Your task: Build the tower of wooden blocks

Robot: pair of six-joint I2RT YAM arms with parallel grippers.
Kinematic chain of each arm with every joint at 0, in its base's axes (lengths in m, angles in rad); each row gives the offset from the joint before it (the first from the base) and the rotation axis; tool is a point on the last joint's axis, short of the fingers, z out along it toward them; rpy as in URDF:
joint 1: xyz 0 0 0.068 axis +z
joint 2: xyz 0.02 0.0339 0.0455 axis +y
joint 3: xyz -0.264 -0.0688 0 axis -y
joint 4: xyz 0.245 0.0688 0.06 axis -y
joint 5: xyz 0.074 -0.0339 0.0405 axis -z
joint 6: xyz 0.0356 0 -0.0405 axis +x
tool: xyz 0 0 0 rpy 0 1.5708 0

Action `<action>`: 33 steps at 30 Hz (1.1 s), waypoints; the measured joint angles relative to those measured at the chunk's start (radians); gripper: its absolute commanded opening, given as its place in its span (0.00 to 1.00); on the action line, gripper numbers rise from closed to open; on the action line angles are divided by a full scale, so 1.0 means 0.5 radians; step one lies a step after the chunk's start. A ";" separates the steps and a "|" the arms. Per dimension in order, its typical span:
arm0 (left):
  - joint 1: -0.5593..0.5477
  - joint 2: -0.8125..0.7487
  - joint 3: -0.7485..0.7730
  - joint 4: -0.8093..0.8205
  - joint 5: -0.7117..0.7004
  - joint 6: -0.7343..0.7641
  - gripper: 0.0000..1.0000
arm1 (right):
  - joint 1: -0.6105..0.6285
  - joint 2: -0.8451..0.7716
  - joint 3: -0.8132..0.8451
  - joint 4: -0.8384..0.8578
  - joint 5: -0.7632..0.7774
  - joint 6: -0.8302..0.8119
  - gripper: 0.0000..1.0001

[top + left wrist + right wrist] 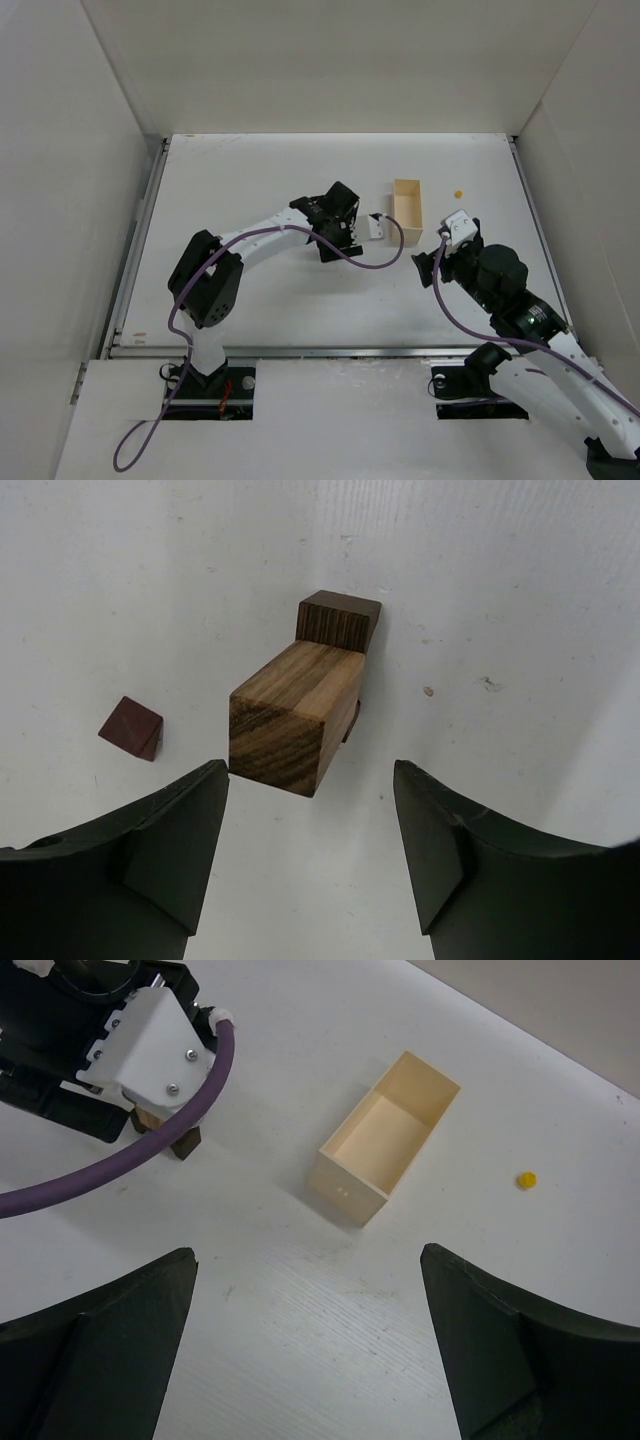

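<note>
In the left wrist view, the wood block tower [295,720] is sitting in the middle of the frame on the white table [500,600]. It is showing as a pale brown block with a darker brown block touching its far end and a dark sliver peeking out under its right edge. Whether the pale block is standing or lying cannot be told from here.

The left gripper [310,865] is hanging just below the tower in the frame. Its two dark fingers are spread wide apart at the lower left and lower right, holding nothing, and the pale block is lying just above the left fingertip.

A small reddish-brown piece [131,728] is resting alone at the left of the frame, apart from the stack.

In the right wrist view, the right gripper [310,1350] is also gaping wide and gripping nothing. The tower is peeking out at the upper left under the left arm's head. A cream box [345,1185] is sitting centre frame and a yellow bead [526,1179] at the right.
</note>
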 measured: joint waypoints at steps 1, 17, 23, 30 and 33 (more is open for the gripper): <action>0.000 -0.009 0.000 -0.013 0.012 -0.008 0.64 | 0.000 0.000 0.000 -0.001 0.000 0.000 0.99; 0.184 -0.705 0.251 -0.229 0.386 -0.111 0.62 | 0.000 0.088 0.027 0.011 -0.023 0.001 0.99; 0.576 -0.558 0.376 -0.172 0.428 0.027 0.57 | 0.000 0.188 0.078 0.027 -0.056 -0.008 0.99; 0.675 0.062 0.629 -0.306 0.465 0.552 0.57 | -0.018 0.282 0.133 0.049 -0.103 -0.047 0.99; 0.702 0.307 0.716 -0.430 0.552 0.774 0.57 | -0.037 0.313 0.145 0.058 -0.113 -0.056 0.99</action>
